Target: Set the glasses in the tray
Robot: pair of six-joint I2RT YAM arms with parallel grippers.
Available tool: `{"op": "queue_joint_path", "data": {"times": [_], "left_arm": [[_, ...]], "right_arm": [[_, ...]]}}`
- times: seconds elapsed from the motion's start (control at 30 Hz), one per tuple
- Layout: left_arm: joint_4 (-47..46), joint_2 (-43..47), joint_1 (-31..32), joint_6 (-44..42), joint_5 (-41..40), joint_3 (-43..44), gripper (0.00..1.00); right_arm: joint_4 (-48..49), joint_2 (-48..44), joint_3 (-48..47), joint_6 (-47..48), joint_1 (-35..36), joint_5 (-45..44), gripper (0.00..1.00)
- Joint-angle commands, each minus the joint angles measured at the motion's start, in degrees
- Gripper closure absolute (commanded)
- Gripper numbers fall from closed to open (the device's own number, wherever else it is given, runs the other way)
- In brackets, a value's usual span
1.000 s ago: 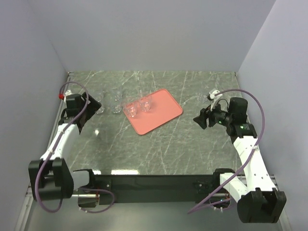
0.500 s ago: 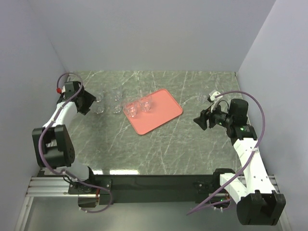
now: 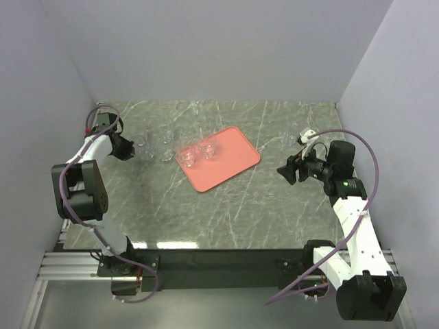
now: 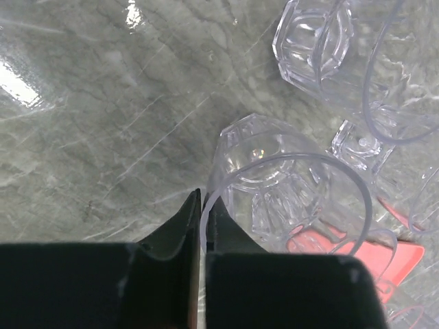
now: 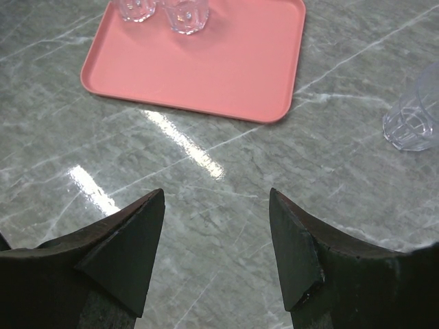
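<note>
Pinching a rim wall: the left gripper [image 4: 204, 205] is shut almost flat on the near side of one glass [image 4: 288, 199]. One finger sits inside the cup and one outside, with only the thin clear wall between the pads. My read is that a wall pinch is used because the neighbouring glasses [image 4: 312, 41] crowd in just beyond the fingertips, leaving no room to straddle the whole cup. The held glass looks upright with its base on the table [image 4: 103, 137], so I'd say it is gripped but not lifted.

The tray [image 4: 405, 257] shows pink past the held glass, ahead and to the right of the left fingers. It is close, but the clustered glasses lie partly between.

The right gripper [image 5: 217, 195] is wide open with nothing between the fingers, hanging over bare table. The tray is straight ahead of its fingertips, well apart. Two glasses [image 5: 185, 14] stand at the tray's far end, probably placed there to leave the near part free for the rest. A lone glass [image 5: 411, 120] stands on the table beyond the outer side of the right finger, well off the tray, and the right arm is likely parked here to take it.

Risk: a thin, slick wall in a two-pad pinch, so the glass can pivot on lift and clip its neighbours.
</note>
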State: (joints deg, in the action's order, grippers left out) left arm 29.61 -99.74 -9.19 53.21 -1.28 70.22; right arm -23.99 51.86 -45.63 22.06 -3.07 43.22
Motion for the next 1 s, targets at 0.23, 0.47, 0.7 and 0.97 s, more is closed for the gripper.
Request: {"op": "queue_joint_path", "data": {"times": [0.23,0.47,0.7,0.97], "left_arm": [[-1.0,9.5,-0.2,-5.3,-4.3,-3.1,1.00],[-5.4,22.5,-0.2,-11.5,-0.5,-12.9,1.00],[-13.2,36.2,-0.2,-16.8,16.0,-24.6,1.00],[-16.4,44.2,1.1,-19.5,29.1,-28.7,0.99]], "right_arm": [[1.8,-1.4,0.3,0.6,-0.7,1.4,0.31],[1.6,-1.5,0.2,0.8,-1.0,1.5,0.31],[1.8,-1.8,0.3,0.7,-1.4,1.7,0.31],[1.7,-1.8,0.4,0.9,-1.5,1.8,0.31]]}}
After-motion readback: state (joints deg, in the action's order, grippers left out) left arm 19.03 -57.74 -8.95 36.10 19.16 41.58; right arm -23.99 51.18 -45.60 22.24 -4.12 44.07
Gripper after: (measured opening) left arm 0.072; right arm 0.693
